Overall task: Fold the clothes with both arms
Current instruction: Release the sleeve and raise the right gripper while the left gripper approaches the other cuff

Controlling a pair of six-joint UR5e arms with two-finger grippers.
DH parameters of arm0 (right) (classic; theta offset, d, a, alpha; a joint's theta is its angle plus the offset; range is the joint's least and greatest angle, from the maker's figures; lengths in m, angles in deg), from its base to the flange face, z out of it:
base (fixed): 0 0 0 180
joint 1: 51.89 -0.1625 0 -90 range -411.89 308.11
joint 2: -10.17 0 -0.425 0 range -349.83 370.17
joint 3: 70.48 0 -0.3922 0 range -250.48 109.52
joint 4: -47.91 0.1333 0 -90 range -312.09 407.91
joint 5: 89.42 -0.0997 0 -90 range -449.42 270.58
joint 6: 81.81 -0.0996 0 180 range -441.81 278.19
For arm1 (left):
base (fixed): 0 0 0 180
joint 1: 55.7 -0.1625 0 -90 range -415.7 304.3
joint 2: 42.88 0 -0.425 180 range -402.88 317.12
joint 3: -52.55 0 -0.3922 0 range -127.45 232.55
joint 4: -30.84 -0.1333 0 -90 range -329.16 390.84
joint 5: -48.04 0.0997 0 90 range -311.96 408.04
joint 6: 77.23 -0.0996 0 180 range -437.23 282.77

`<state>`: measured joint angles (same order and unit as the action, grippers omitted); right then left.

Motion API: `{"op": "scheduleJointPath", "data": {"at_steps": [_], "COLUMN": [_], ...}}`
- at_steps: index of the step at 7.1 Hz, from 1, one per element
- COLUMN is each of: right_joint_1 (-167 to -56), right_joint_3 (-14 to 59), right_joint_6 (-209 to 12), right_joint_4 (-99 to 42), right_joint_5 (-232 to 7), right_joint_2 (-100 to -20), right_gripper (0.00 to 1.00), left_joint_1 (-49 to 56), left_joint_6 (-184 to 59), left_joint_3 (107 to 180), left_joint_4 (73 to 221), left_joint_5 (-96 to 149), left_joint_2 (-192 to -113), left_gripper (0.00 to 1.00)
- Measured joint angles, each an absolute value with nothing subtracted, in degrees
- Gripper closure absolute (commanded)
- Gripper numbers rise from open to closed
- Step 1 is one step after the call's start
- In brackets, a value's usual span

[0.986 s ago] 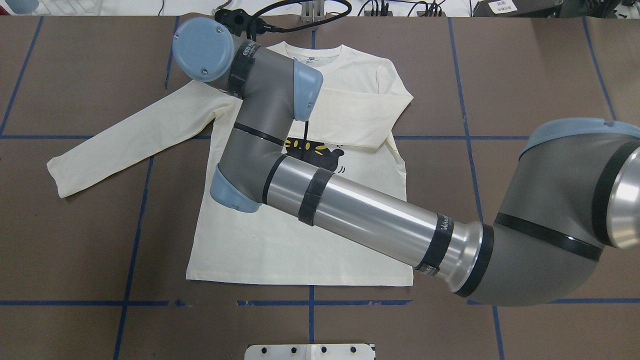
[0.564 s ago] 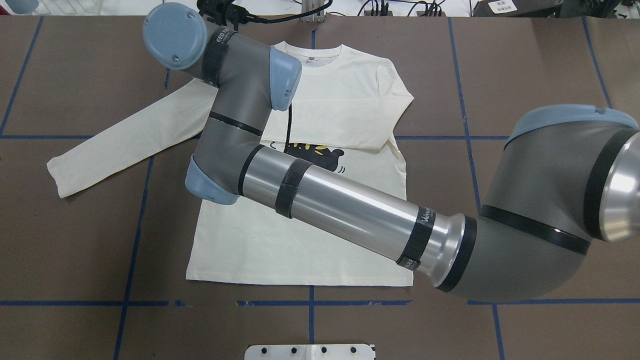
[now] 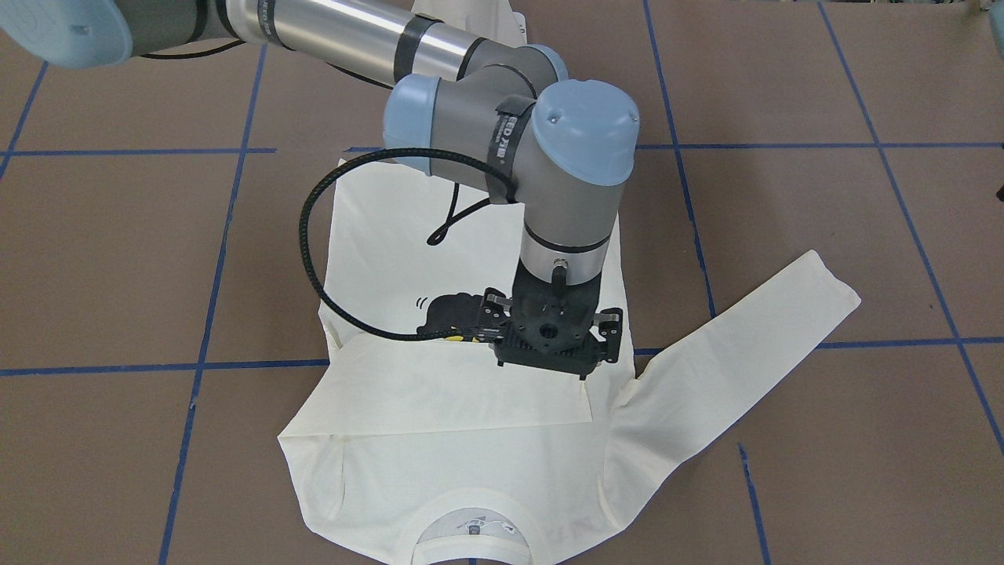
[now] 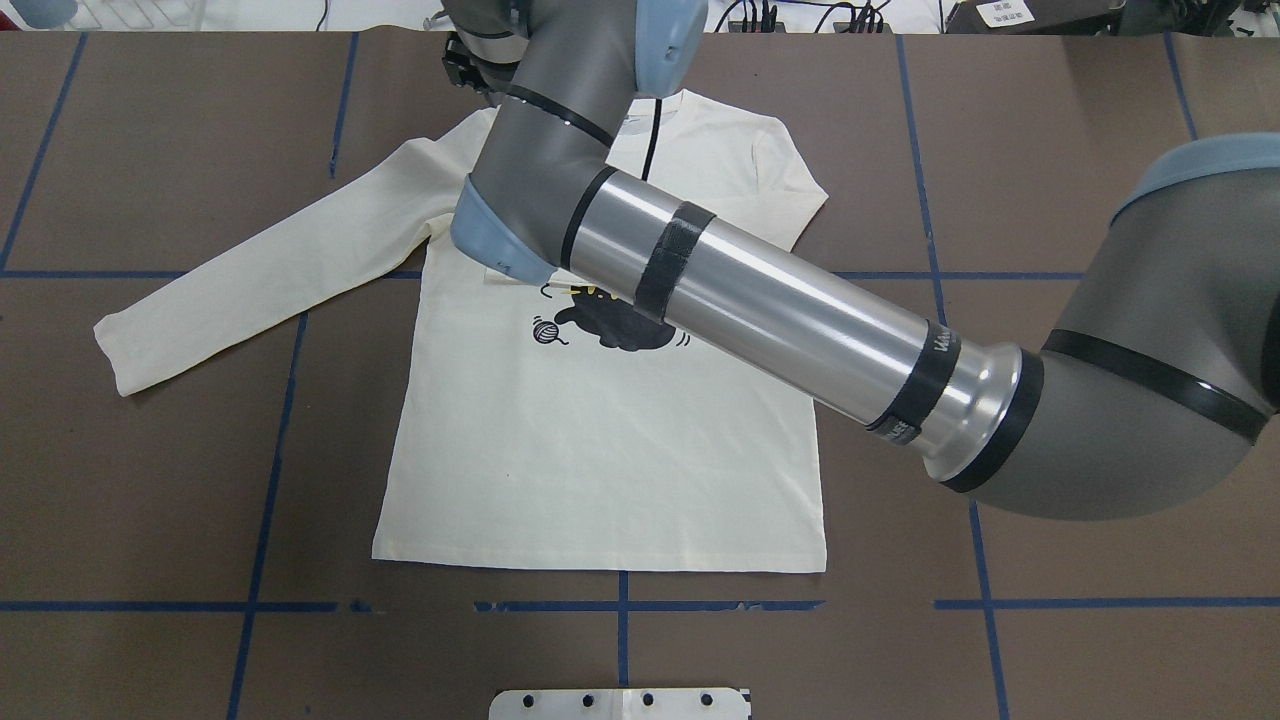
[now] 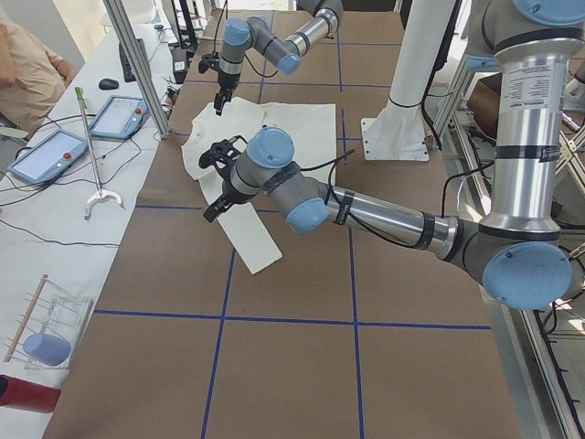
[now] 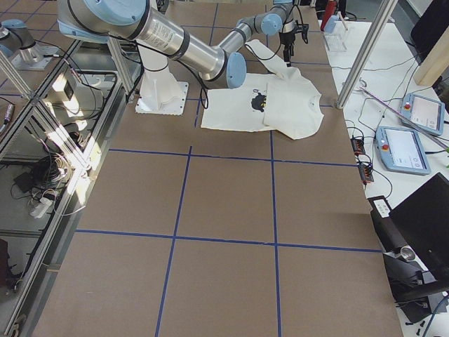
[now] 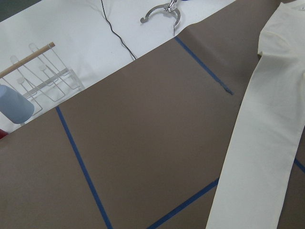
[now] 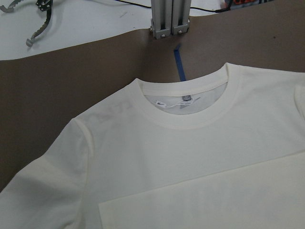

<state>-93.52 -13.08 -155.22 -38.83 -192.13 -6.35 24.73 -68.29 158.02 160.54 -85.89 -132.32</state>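
The cream long-sleeved shirt (image 4: pixel 600 460) lies flat, front up, collar at the far edge, cat print (image 4: pixel 620 325) showing. One sleeve (image 3: pixel 439 392) is folded across the chest. The other sleeve (image 4: pixel 250 270) lies stretched out to the left. My right arm (image 4: pixel 780 310) reaches across the shirt. Its gripper (image 3: pixel 553 345) hangs above the folded sleeve's cuff, apart from the cloth, and looks open and empty. Its wrist view shows the collar (image 8: pixel 186 107). My left gripper (image 5: pixel 215 208) shows only in the exterior left view, raised near the stretched sleeve (image 7: pixel 262 143); it is empty, but I cannot tell whether it is open or closed.
Blue tape lines (image 4: pixel 270 420) cross the brown table. The white pedestal base (image 4: pixel 620 703) stands at the near edge. An aluminium post (image 8: pixel 169 19) rises behind the collar. Tablets (image 5: pixel 46 155) and a wire rack (image 7: pixel 43 81) sit on the white side table, where a person (image 5: pixel 27 64) sits.
My right arm has risen and swung its wrist toward the far edge, uncovering more of the cat print. The shirt and its folded sleeve have not moved.
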Motion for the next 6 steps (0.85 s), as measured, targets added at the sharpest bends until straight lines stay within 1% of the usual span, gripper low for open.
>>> {"op": "scheduleJointPath", "data": {"at_steps": [1, 3, 5, 6], "right_joint_1": [-95.8, -100.9, -105.8, -108.2], "right_joint_3": [-6.8, 4.3, 17.8, 24.1], "right_joint_6": [-151.5, -143.1, -131.5, -126.2], "right_joint_4": [-40.6, -41.6, -40.8, -40.3], "right_joint_5": [-195.1, -200.5, -205.0, -207.5], "right_joint_2": [-11.7, -22.4, -37.4, -44.9], "right_gripper": [0.0, 0.0, 0.0, 0.0], "left_joint_1": [18.0, 7.0, -3.1, -5.8], "left_joint_6": [-62.4, -51.3, -42.5, -41.9], "left_joint_3": [157.7, 157.7, 157.2, 156.6], "left_joint_4": [164.1, 166.0, 166.3, 166.5], "left_joint_5": [-85.7, -80.6, -68.8, -65.5], "left_joint_2": [-132.8, -133.1, -131.7, -130.3], "left_gripper": [0.0, 0.0, 0.0, 0.0]}}
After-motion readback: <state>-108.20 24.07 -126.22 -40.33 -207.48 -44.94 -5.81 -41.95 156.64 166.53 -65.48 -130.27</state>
